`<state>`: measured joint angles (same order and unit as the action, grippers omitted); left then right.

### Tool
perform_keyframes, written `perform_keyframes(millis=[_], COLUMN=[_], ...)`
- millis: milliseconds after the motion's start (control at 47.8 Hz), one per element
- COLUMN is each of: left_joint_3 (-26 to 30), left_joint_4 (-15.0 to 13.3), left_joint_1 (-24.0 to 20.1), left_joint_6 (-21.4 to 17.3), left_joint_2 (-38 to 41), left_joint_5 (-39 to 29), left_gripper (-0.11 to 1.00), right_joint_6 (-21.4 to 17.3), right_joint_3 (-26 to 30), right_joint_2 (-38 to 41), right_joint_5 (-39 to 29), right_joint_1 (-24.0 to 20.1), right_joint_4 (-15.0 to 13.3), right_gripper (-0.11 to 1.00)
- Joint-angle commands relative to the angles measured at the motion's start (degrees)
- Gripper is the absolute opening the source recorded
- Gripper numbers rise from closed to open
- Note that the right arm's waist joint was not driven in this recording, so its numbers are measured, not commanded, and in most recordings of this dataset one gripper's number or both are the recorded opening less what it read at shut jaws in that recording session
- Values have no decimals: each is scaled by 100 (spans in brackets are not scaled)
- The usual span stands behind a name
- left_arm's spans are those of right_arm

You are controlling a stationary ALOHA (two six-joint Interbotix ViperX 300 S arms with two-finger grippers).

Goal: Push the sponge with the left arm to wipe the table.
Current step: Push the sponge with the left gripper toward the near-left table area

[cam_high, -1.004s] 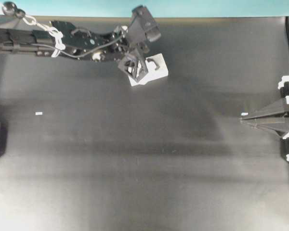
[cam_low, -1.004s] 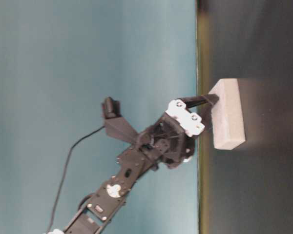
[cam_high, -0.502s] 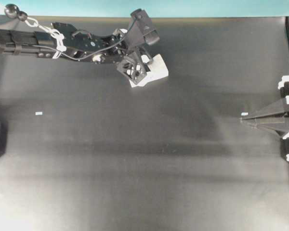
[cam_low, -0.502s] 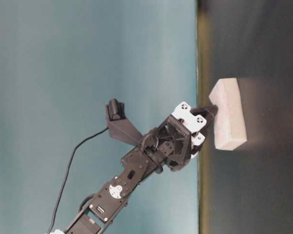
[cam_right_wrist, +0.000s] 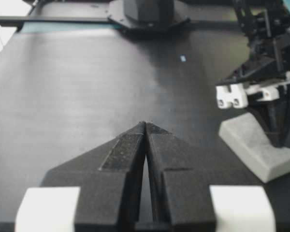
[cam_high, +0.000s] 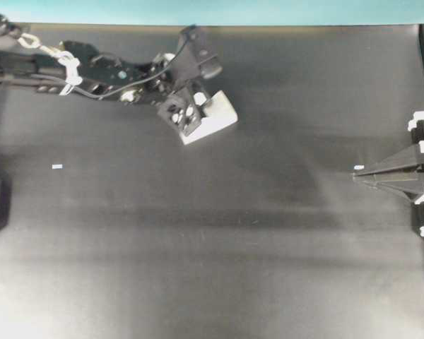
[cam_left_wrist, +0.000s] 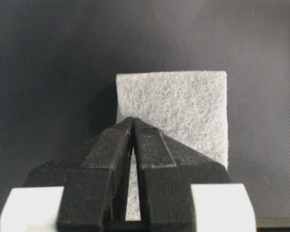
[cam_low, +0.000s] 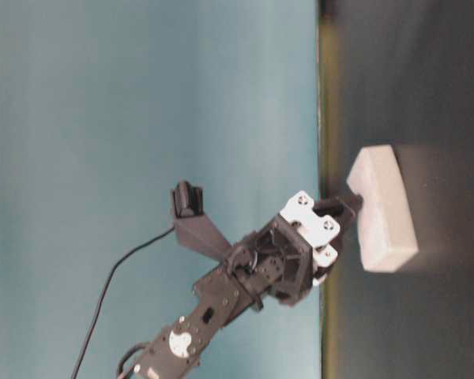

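Left tool (cam_left_wrist: 133,126) closed with tips pressing on the near part of the sponge (cam_high: 213,115), far on the desk (cam_high: 219,254) near its teal edge; probably light, soft, best pushed from above, not pinched.

- We see the left gripper (cam_high: 186,119), wide a second ago, now closed.
- The white rectangular foam sponge (cam_high: 213,116) sits further left and lower on the table.
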<state>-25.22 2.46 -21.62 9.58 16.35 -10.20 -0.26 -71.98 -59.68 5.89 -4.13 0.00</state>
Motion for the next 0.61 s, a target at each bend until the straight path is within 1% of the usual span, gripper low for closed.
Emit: perform_keyframes(millis=[0, 84, 335, 586], left_joint_3=[-202, -387, -940, -1591], left_joint_4=[18, 18, 18, 18], left_joint_1=[220, 352, 940, 1749], left_joint_6=[88, 167, 492, 861], left_joint_2=[-211, -343, -756, -1292], left_joint_5=[-26, -9, 26, 26], left_gripper=[0, 0, 0, 0], right_joint_6=[0, 26, 35, 35], right_joint_3=[35, 26, 26, 9], right_joint_2=[18, 18, 0, -26], right_joint_5=[62, 62, 53, 62], right_joint_1=[0, 0, 0, 0], right_joint_4=[18, 9, 18, 18], right_gripper=[0, 0, 0, 0])
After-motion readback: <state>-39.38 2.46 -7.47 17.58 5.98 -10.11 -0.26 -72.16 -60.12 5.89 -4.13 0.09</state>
